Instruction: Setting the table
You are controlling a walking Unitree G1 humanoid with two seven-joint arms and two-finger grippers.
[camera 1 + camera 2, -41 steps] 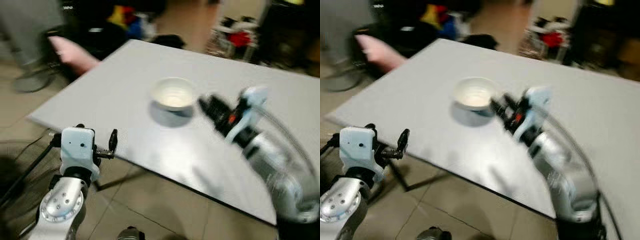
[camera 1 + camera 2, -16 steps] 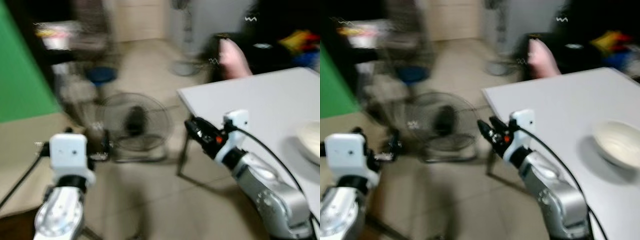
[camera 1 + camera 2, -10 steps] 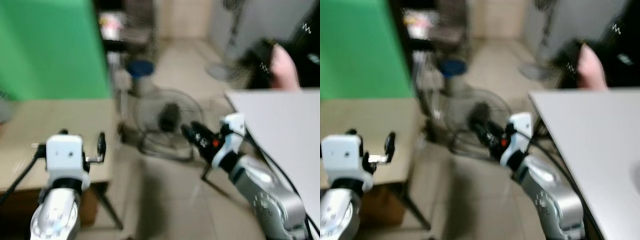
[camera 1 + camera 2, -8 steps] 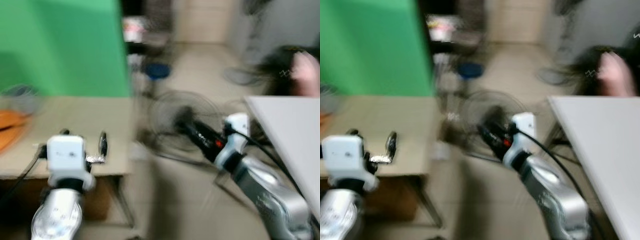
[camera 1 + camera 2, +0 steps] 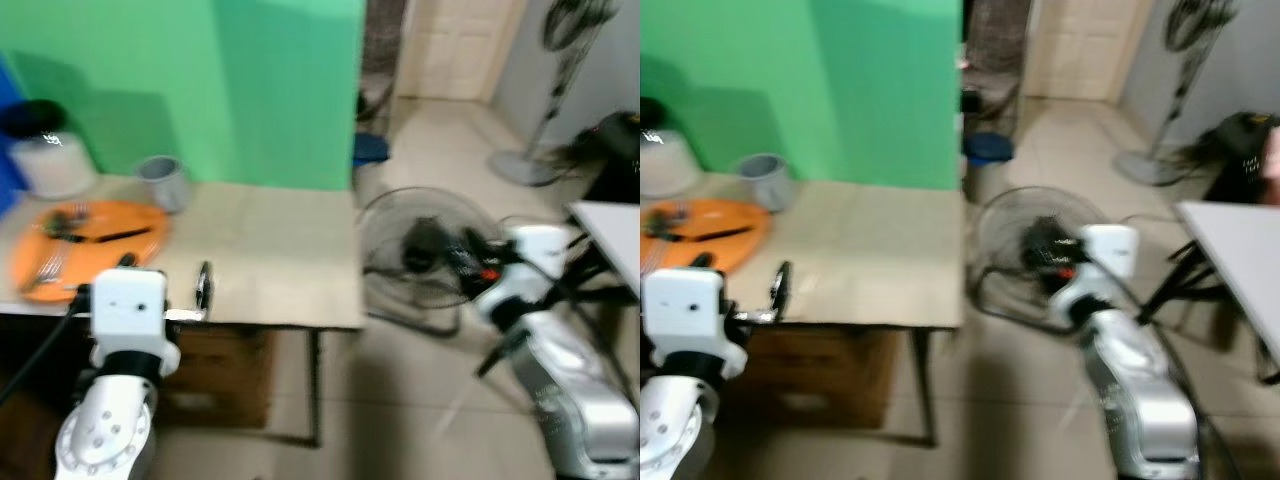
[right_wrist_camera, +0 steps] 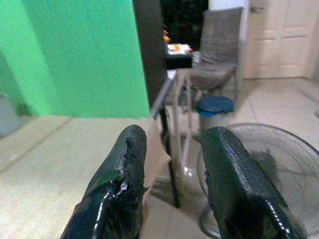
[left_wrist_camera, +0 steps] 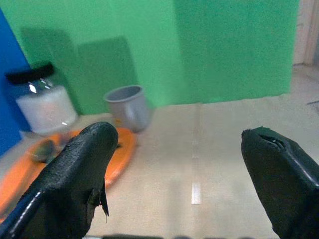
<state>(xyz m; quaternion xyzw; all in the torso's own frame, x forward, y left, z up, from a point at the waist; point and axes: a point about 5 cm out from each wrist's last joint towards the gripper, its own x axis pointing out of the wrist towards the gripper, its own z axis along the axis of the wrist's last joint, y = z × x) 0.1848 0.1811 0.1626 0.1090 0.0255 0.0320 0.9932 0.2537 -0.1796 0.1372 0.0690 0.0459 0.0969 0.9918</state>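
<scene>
An orange plate (image 5: 85,245) with dark cutlery (image 5: 95,235) on it lies at the left of a low beige table (image 5: 280,270). A grey cup (image 5: 165,182) stands behind the plate, and a clear jar with a black lid (image 5: 45,160) stands further left. My left gripper (image 5: 165,276) hovers at the table's front edge, open and empty; its wrist view faces the cup (image 7: 128,107) and the plate (image 7: 122,149). My right gripper (image 5: 462,250) hangs open over the floor, in front of a floor fan (image 5: 415,255).
A green screen (image 5: 230,90) stands behind the beige table. A corner of the white table (image 5: 610,215) shows at the right edge. A blue stool (image 6: 214,105), a grey chair (image 6: 214,64) and a standing fan (image 5: 545,60) are further back on the tiled floor.
The whole view has swung left, from the white table with its bowl to the beige table with the plate. Both arms have moved a little.
</scene>
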